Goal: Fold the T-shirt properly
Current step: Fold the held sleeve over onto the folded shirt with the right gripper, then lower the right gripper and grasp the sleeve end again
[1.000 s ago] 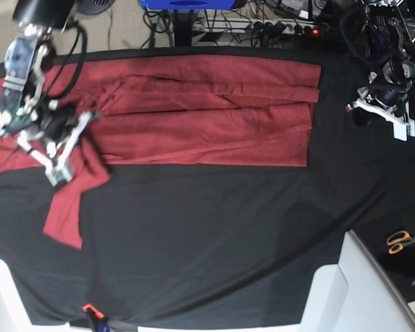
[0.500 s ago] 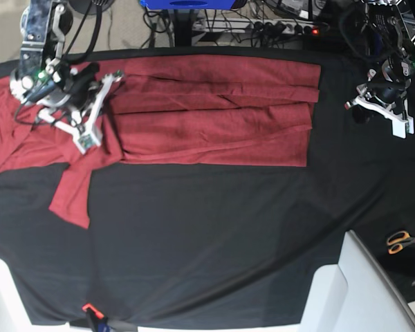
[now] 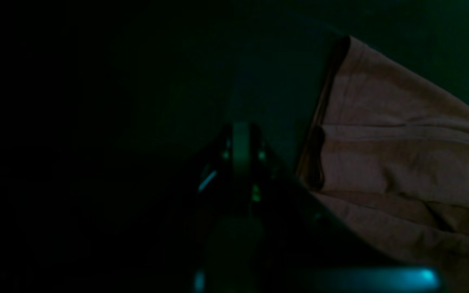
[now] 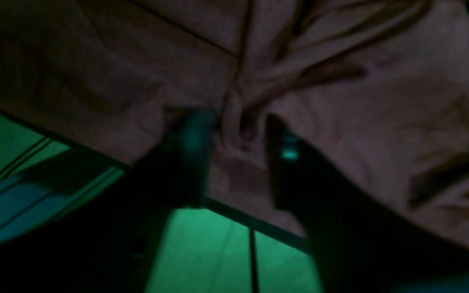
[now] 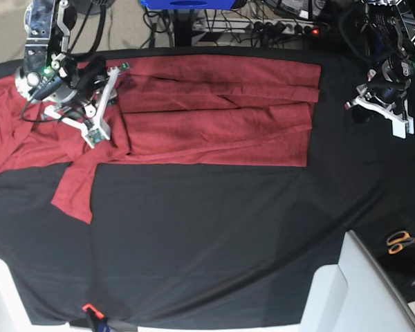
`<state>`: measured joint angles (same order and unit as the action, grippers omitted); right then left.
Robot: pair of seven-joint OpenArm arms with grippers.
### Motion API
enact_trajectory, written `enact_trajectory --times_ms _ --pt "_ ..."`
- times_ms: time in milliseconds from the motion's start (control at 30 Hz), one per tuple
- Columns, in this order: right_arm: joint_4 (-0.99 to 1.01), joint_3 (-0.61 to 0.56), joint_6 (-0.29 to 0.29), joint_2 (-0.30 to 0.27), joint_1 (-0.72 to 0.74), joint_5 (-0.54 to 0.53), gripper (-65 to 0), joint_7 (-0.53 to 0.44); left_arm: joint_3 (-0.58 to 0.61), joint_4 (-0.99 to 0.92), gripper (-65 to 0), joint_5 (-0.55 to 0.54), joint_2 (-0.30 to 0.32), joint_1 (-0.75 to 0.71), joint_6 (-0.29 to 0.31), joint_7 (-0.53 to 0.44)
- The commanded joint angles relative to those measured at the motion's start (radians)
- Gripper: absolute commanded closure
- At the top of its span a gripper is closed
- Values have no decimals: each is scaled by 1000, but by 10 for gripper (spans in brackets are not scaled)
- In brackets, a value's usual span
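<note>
1. Black tablecloth (image 5: 207, 249) covers the whole work surface; its near half is bare cloth.
2. Orange-handled scissors (image 5: 401, 241) lie at the near edge on the base view's right, beside a white panel (image 5: 360, 290).
3. T-shirt (image 5: 214, 114): brick-red, spread across the far half of the tablecloth. The body is folded lengthwise into a long band with a straight edge on the base view's right. Several lengthwise creases run along the band.
4. One sleeve (image 5: 75, 190) hangs out from the band toward the near side on the base view's left, lying flat and slightly angled. More loose red cloth is bunched at the far left edge.
5. Right gripper (image 5: 105, 104): positioned over the bunched cloth at the left end of the band in the base view. In the right wrist view the fingers (image 4: 193, 142) stand parted, with wrinkled T-shirt (image 4: 340, 101) fabric visible between them. Whether the pads are touching the fabric cannot be told; that view is dark and blurred.
6. Left gripper (image 5: 404, 128): positioned above bare tablecloth on the base view's right, apart from the T-shirt's straight edge. Jaws are fully closed with nothing between them.
7. In the left wrist view the left gripper (image 3: 240, 142) shows as a dark closed shape, with the layered T-shirt (image 3: 401, 162) edge just beside it.
8. Cables and a power strip (image 5: 277, 28) lie beyond the far table edge.
</note>
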<state>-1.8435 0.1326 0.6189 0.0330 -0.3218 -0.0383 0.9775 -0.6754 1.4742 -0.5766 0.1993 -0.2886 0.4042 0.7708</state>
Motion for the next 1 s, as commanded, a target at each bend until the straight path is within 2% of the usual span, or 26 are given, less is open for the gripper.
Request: enact_trajectory --times_ms 0,67,167,333,400,533,600,767,967 --pt "-45 0 2 -3 14 -10 -278 -15 -5 16 0 -12 15 1 8 -18" --pt "-61 8 2 -6 45 -10 -321 -19 -5 16 0 -12 15 1 8 -18" --pt "-12 88 -3 -3 168 -10 -324 -19 -8 24 0 -12 15 -7 8 -18" --pt "359 296 -3 -26 502 -8 -323 -29 -13 44 0 -18 15 -41 9 -23" --pt "549 348 -3 -63 611 -8 -321 -82 -13 61 0 -16 16 -54 11 -24" --pt "896 367 -8 -149 752 -7 -321 -263 -13 98 0 -18 16 -94 11 -26" --pt "1045 367 -26 -181 797 -7 -321 -346 -14 99 0 -18 18 -103 11 -26" --pt "1258 368 -166 -236 838 -10 -321 -538 -14 96 0 -18 22 -107 11 -26" --pt "1287 368 -173 -256 849 -10 -321 -581 -14 96 0 -18 22 -100 11 -26"
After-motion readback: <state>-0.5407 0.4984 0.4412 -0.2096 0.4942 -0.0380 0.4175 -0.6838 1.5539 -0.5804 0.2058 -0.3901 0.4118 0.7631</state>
